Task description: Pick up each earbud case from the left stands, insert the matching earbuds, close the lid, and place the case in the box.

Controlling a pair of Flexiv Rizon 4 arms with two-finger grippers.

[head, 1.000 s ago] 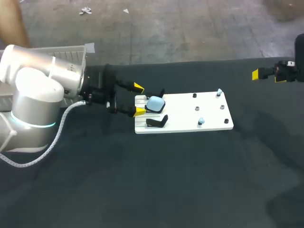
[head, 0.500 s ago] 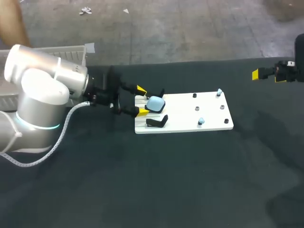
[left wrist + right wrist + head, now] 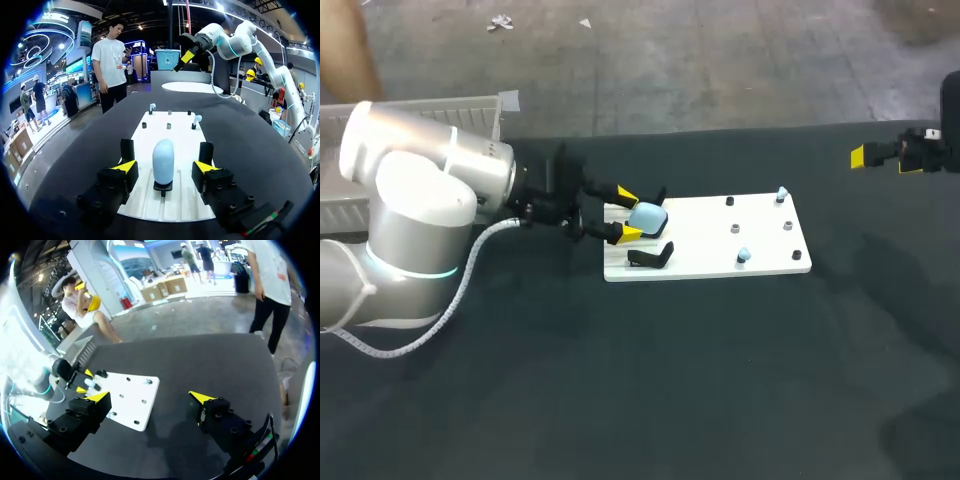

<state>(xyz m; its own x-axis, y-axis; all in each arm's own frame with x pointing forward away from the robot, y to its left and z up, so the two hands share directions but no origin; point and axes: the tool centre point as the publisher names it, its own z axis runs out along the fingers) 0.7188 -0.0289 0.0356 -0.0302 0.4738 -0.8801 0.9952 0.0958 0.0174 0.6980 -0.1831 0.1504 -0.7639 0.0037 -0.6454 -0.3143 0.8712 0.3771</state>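
Count: one case [image 3: 163,160], two earbuds [image 3: 743,256]; left pincer [image 3: 166,167] wide astride case; right pincer [image 3: 150,397] wide.

A dark table [image 3: 720,380] carries a white board [image 3: 705,242]

2 arms, 2 grippers: L gripper [image 3: 628,214] and R gripper [image 3: 150,397]. 2 yellow tips ea., 4 in all.
1 board [image 3: 720,245], white.
3 stands, black, at the board's end by the L gripper: one stand [image 3: 659,194], one under the case, one stand [image 3: 650,257].
1 case [image 3: 647,217], pale blue.
2 earbuds, pale blue: earbud [image 3: 781,192], earbud [image 3: 743,256].
4 pegs, black: peg [image 3: 729,201], peg [image 3: 734,229], peg [image 3: 787,226], peg [image 3: 797,256].
1 box [image 3: 430,104], white, partly hidden behind the L arm.
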